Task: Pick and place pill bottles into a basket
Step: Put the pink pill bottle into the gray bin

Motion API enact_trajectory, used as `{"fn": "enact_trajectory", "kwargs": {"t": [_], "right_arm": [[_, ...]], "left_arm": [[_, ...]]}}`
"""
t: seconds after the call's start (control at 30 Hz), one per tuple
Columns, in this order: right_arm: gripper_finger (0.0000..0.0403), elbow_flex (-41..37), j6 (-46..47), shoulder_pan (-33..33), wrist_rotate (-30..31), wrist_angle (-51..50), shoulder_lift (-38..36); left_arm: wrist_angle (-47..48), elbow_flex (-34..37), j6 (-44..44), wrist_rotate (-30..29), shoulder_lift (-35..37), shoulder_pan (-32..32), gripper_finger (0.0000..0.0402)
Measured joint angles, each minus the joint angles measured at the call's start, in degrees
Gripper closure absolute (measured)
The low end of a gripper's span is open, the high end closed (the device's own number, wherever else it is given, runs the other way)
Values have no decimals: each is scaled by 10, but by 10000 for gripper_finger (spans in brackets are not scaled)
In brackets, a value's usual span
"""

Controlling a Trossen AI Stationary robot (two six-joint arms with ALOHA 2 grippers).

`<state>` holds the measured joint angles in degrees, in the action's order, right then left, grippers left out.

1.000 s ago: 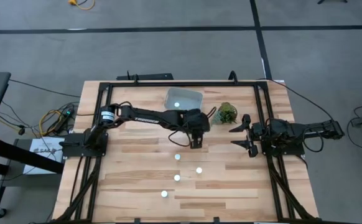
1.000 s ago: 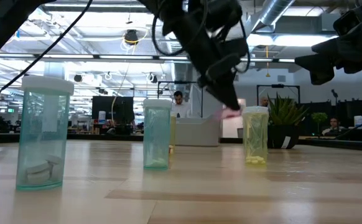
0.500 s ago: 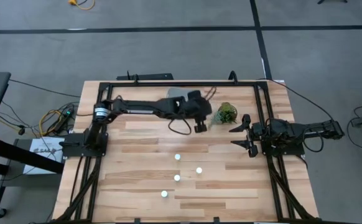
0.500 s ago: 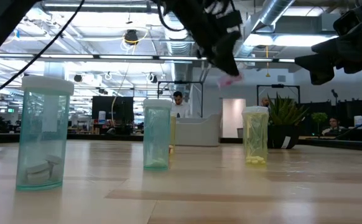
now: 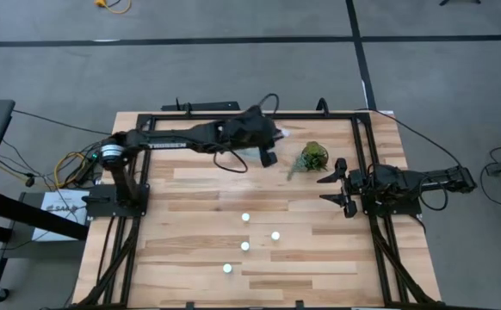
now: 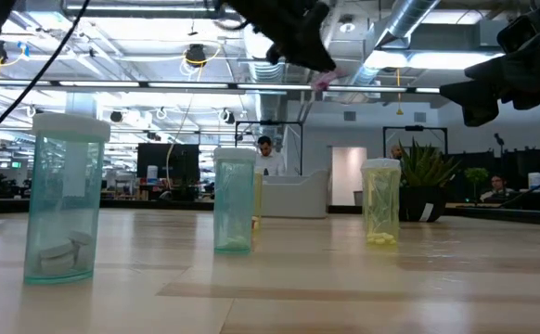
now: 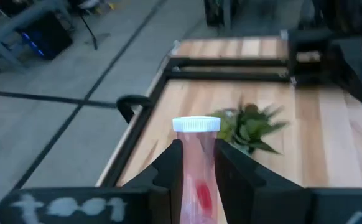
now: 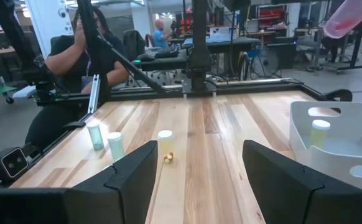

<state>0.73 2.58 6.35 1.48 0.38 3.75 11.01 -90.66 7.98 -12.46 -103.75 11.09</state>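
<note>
Left pincer (image 7: 196, 171) clamps a pink pill bottle (image 7: 196, 163) high above the basket (image 8: 336, 149); right pincer (image 5: 332, 188) waits spread wide by the desk (image 5: 190, 224) edge.

In the high view the tabletop (image 5: 319, 250) fills the middle of the frame. The left tool (image 5: 268, 148) sits above centre, over the basket (image 5: 278, 133), gripping a pill bottle (image 7: 195, 163) between its fingers. Just right of it lies the leafy clump (image 5: 313, 157). The right tool (image 5: 335, 188) rests at the right edge, spread wide. Four pill bottles (image 5: 275, 235) stand below centre, well apart from the basket. Another bottle (image 8: 320, 132) stands inside the basket.
</note>
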Motion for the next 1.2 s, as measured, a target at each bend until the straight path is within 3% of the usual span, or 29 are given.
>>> {"fn": "enact_trajectory", "kwargs": {"t": [0.3,0.43,0.53,0.83,1.2], "right_arm": [[172,0,0,0,0,0,0],[172,0,0,0,0,0,0],[172,0,0,0,0,0,0],[172,0,0,0,0,0,0],[172,0,0,0,0,0,0]], "left_arm": [[-334,289,-81,33,109,55,337],[-501,402,-125,42,115,73,338],[-573,456,-141,32,115,80,338],[-594,496,-148,21,106,77,338],[-695,462,-139,48,-9,59,338]]}}
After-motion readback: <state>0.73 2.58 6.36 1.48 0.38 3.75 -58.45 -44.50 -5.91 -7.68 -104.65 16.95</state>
